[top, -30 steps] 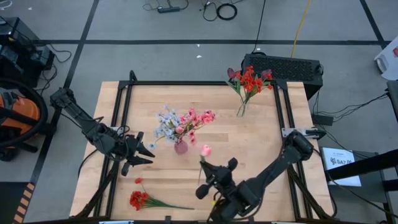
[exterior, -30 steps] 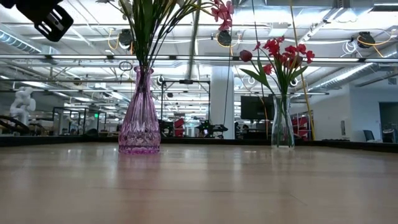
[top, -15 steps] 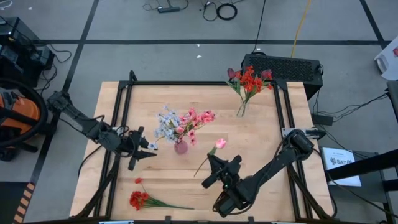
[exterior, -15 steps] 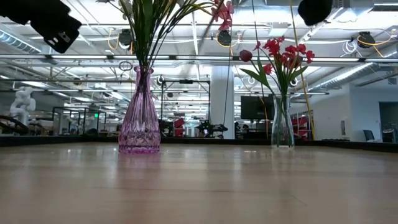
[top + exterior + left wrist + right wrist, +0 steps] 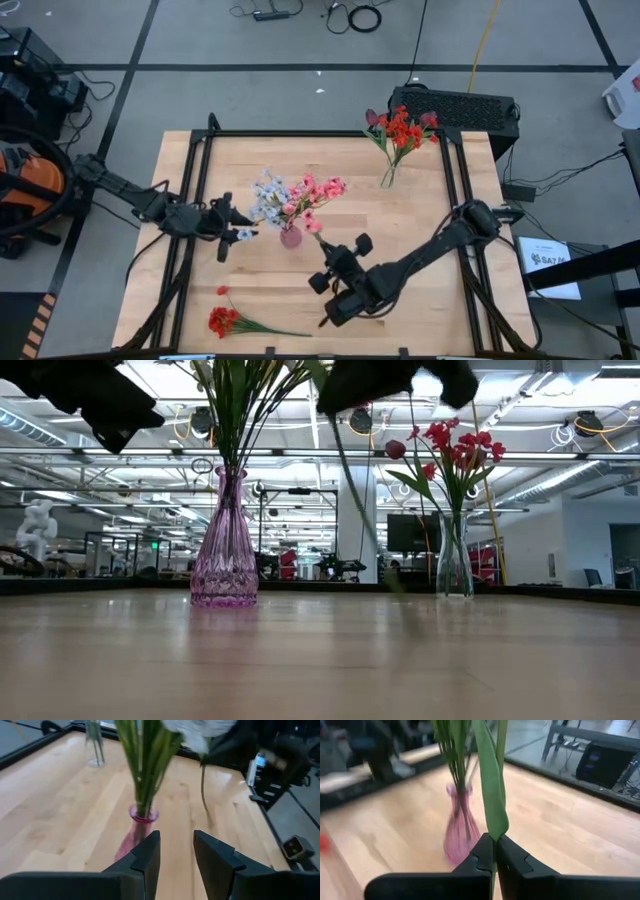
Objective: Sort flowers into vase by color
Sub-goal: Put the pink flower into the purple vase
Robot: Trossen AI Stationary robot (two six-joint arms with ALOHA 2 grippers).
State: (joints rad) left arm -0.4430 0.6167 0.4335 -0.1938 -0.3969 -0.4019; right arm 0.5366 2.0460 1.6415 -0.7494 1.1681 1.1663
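The right claw (image 5: 318,272), clamped on a pink flower's (image 5: 313,226) stalk, has swung it in from the open counter (image 5: 420,230) until the head sits by the pink vase (image 5: 291,237); insertion looks next. Beyond it, the left claw (image 5: 240,234) has edged closer, fingers apart, empty. Red stems (image 5: 225,320) lie unsorted

Even overhead light, soft shadows; wrist views blurred (pink vase (image 5: 461,830) smeared).

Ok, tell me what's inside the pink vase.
The pink vase holds green stalks with pink and pale blue-white flowers. From above, the blooms cover its mouth. The right gripper holds another stem close by, not inside.
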